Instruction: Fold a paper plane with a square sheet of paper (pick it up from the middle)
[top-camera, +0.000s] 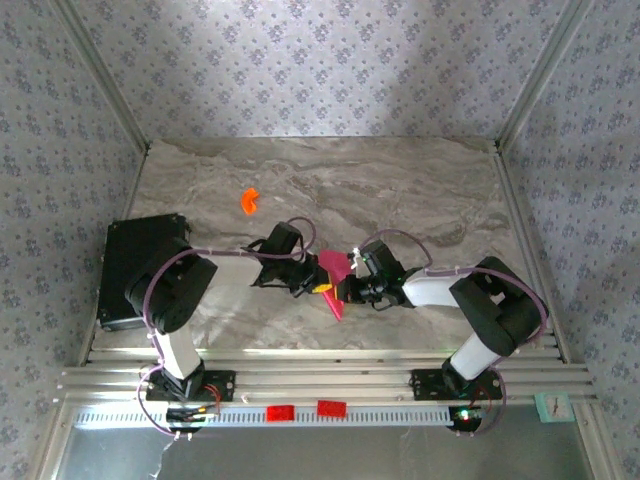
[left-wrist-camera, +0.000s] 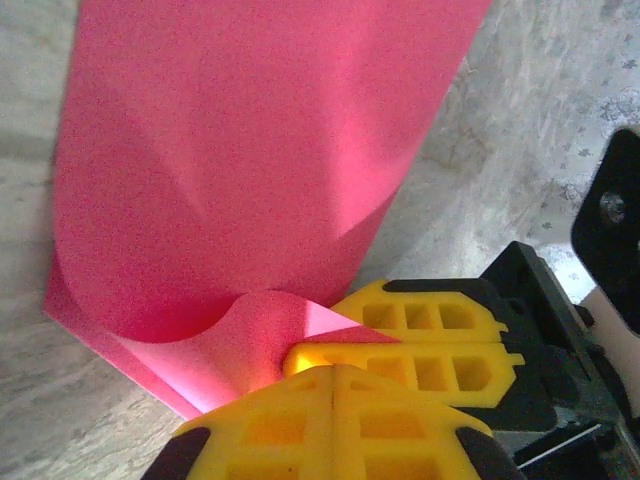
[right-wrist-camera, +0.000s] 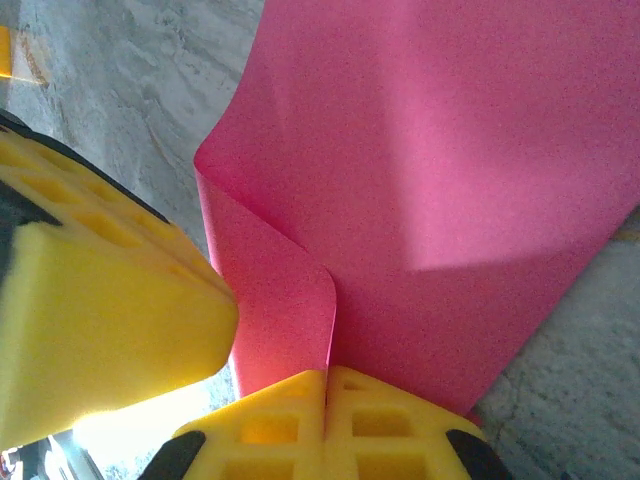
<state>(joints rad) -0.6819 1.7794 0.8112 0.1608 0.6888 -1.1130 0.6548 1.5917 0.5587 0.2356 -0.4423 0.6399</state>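
square sheet of paper (top-camera: 333, 270) pinched between both grippers

magenta-pink, bent into a loose fold with a soft curl along one side. lifted off the table (top-camera: 420, 190), around the middle of its near half, with one pointed corner hanging down toward the arm bases in the top view. broad and smooth in the left wrist view (left-wrist-camera: 250, 150), rising away from the fingertips, a diagonal crease shadow across it and a small rolled lip at the bottom. same rolled lip in the right wrist view (right-wrist-camera: 480, 150), curling down into the seam of the yellow fingertips.

gripped at the lower edge by the left gripper (left-wrist-camera: 333, 375), yellow fingers pressed flat together with no gap, paper meeting their tips. clamped likewise by the right gripper (right-wrist-camera: 327, 380), fingers closed on the sheet's edge. placed just beside each other: right gripper (left-wrist-camera: 420, 345) close against the left one's tips, left gripper (right-wrist-camera: 100, 320) large and blurred at the side of the right wrist view. reaching in from opposite sides in the top view, left gripper (top-camera: 306, 280), right gripper (top-camera: 350, 285).

farther out: small orange plastic piece (top-camera: 249, 200) lying on the table, well apart from the paper; black box (top-camera: 130, 270) at the table's left edge; two red pieces (top-camera: 280, 412) on the near rail.
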